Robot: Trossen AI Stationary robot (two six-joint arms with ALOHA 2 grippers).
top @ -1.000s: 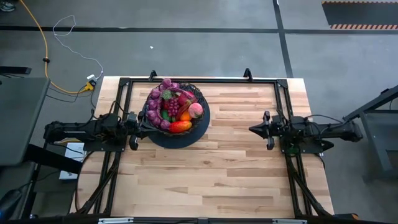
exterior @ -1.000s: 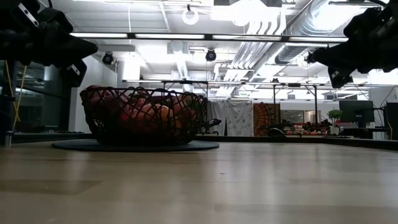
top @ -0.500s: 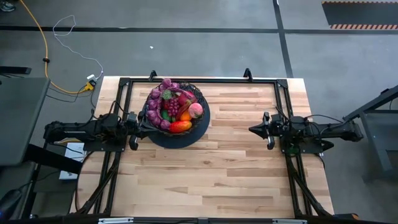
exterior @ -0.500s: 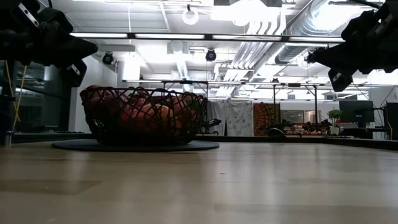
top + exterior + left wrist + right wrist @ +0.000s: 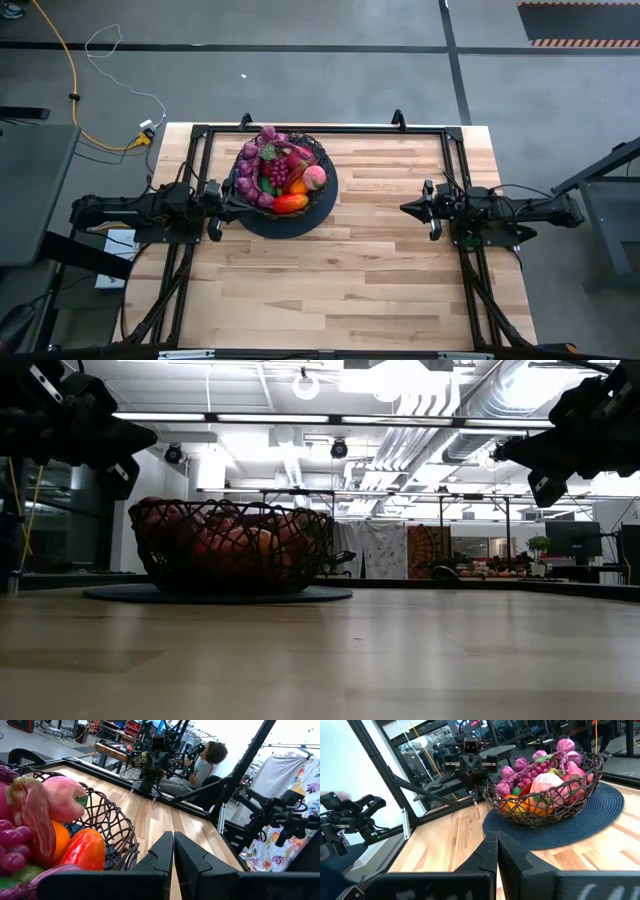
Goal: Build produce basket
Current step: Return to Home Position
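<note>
Legible text, labels, brands, numbers, signs: none found in any view. The basket [image 5: 310, 545] and the table [image 5: 380, 280] carry no readable marking. Items in the room behind are too small or blurred to read.

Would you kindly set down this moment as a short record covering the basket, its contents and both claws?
basket: black wire bowl on a round dark blue mat, in the left half of the wooden table
produce: heaped inside the basket
left claw: shut, empty, raised close beside the basket
right claw: shut, empty, raised over the table's right side, apart from the basket
</note>
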